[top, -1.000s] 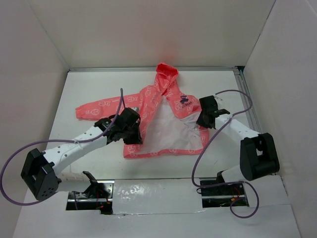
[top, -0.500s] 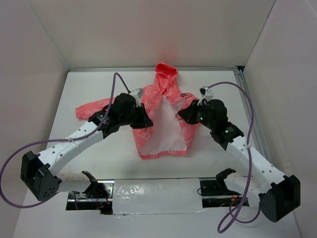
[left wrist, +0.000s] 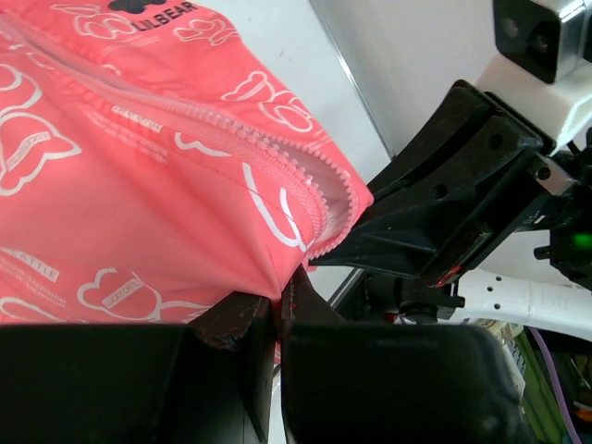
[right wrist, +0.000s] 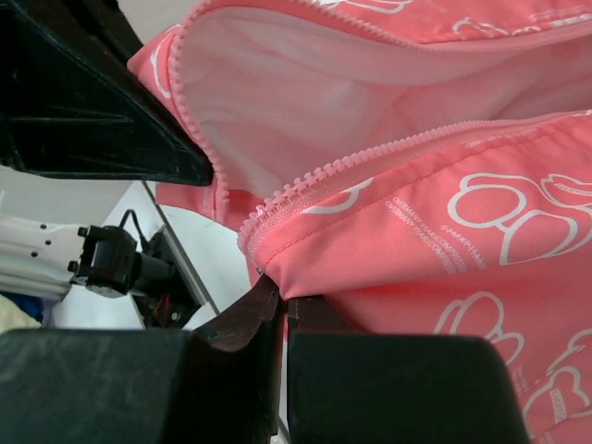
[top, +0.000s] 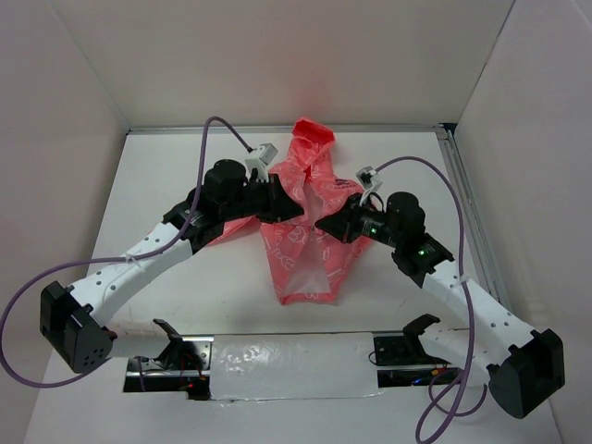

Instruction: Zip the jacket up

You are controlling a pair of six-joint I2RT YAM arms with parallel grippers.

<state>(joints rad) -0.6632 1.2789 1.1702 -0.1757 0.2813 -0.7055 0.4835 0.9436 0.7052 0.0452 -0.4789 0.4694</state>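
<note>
The coral-pink hooded jacket [top: 305,245] with white print hangs bunched between my two grippers, lifted off the white table, its lower part draping down to the table. My left gripper [top: 282,205] is shut on the jacket's left front edge; the left wrist view shows pink fabric [left wrist: 139,185] and a zipper row pinched between the dark fingers [left wrist: 240,324]. My right gripper [top: 326,222] is shut on the right front edge; the right wrist view shows zipper teeth [right wrist: 370,153], the white lining [right wrist: 351,83] and the fabric pinched at the fingers [right wrist: 250,314]. The front is unzipped.
White walls enclose the table [top: 166,166] on three sides. A metal rail [top: 462,194] runs along the right edge. The arm bases [top: 166,356] sit at the near edge. Purple cables [top: 222,129] loop above both arms.
Both grippers have moved toward each other and upward with the jacket's front edges. The jacket went from spread flat and open to gathered and hanging between them.
</note>
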